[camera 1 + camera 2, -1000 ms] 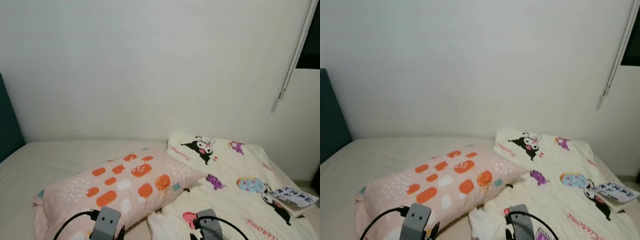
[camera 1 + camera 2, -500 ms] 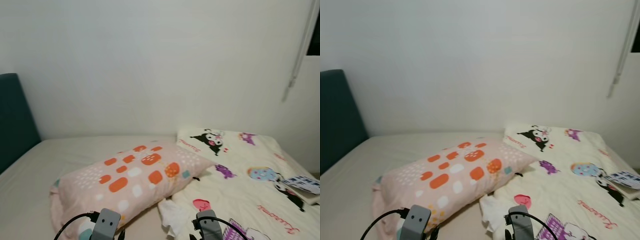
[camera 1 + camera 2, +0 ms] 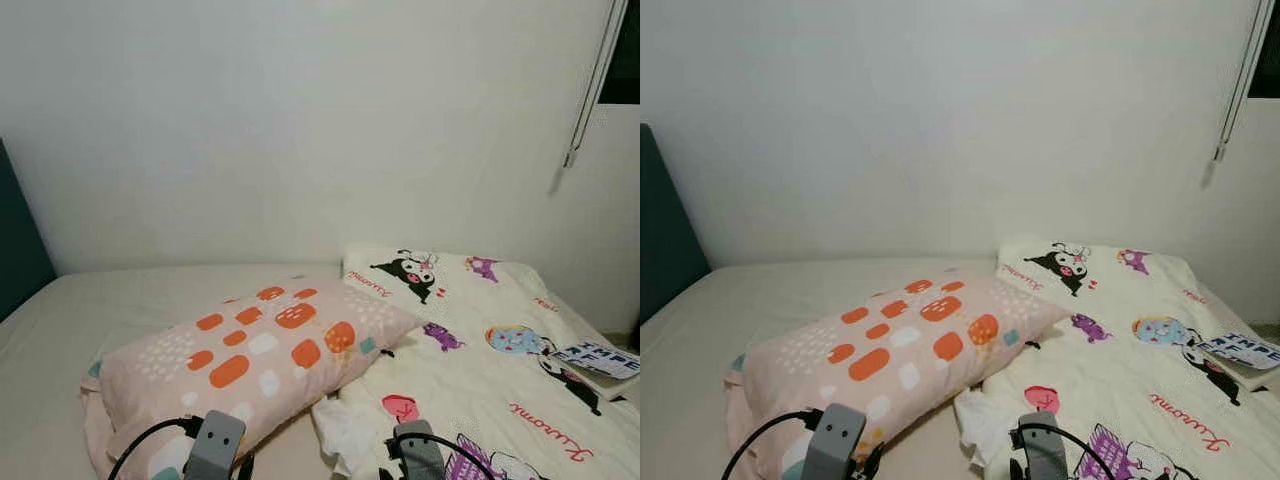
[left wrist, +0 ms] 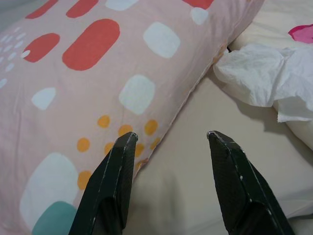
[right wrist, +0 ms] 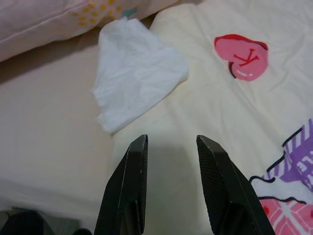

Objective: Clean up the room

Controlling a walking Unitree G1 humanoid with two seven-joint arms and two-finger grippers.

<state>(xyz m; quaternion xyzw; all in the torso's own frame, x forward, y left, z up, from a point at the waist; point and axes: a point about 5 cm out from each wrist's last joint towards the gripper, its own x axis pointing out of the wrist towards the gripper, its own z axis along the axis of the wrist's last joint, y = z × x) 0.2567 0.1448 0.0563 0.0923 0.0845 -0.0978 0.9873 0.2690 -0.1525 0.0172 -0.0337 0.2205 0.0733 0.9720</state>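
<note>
Pink pillow (image 4: 98, 73) with orange and white patches lies just ahead of the left pincer (image 4: 171, 139), whose fingers stand wide and empty over the bed (image 3: 60, 330). Crumpled white tissue (image 5: 134, 73), likely the litter to clear, sits just beyond the right pincer (image 5: 171, 142), parted and empty above the cartoon-print blanket (image 5: 234, 98).

Bare sheet (image 4: 195, 161) between pillow (image 4: 98, 73), tissue (image 4: 264, 73)
</note>
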